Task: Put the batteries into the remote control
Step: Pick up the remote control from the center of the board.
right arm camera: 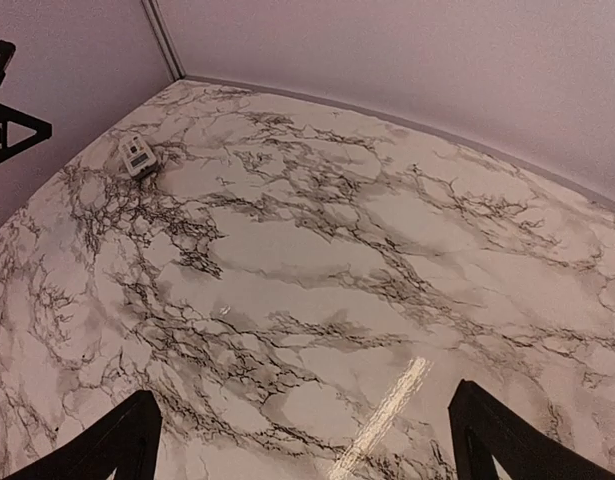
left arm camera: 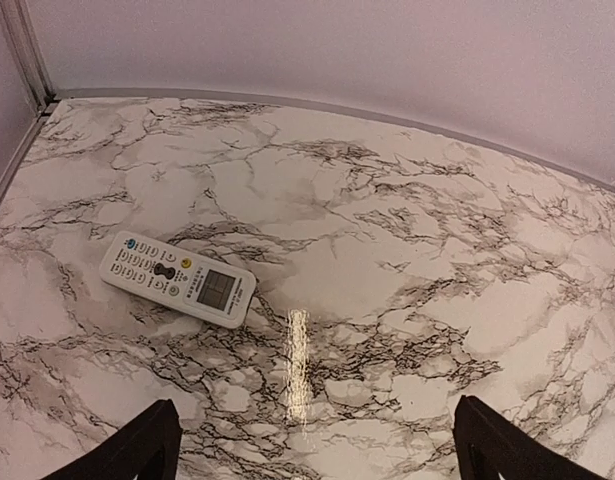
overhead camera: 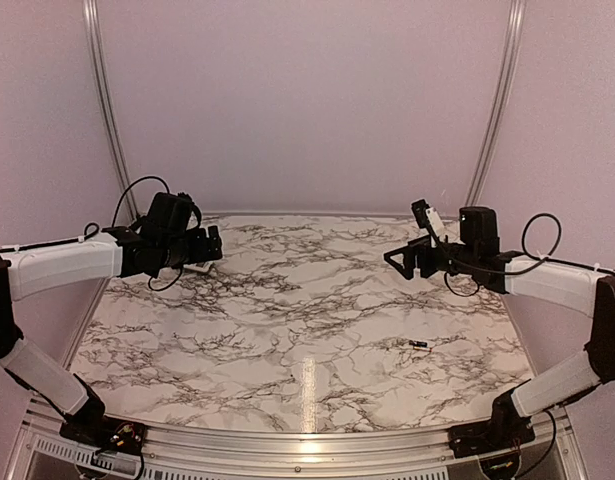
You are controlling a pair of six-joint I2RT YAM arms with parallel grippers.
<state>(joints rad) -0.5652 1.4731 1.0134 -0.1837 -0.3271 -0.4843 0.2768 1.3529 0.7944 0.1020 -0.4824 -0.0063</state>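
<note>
Marble-patterned worktop point(overhead camera: 287, 330), pale walls around it. I see the remote control point(left arm camera: 177, 279) lying face up at the far left, just ahead of my left pincer point(left arm camera: 309, 448), which stands wide and holds nothing. My right pincer point(right arm camera: 305, 442) is wide too, nothing in it. One battery point(overhead camera: 418, 345) lies near right, well apart from the remote control

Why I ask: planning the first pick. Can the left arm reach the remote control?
Probably yes: the remote control lies face up ahead of the open left claw, nothing between them.
</note>
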